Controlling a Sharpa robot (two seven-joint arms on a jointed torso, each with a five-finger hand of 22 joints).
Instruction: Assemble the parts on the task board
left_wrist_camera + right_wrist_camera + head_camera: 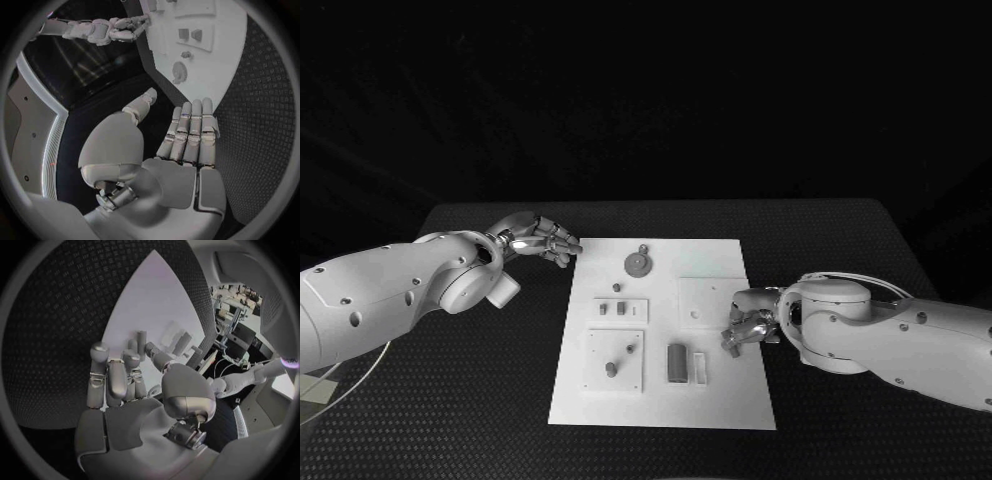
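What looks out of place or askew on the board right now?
Nothing stands out. The white board lies flat and square on the table, its small parts sitting in tidy groups. The left hand hovers off its far corner, the right hand at its edge; the left holds nothing, the right most likely something.

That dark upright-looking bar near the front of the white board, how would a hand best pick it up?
Probably by its two long sides, coming straight down from above. The dark bar lies flat on the task board, long and narrow, with a pale piece close on its right, so little room there. The right hand hovers nearest, most likely holding something already.
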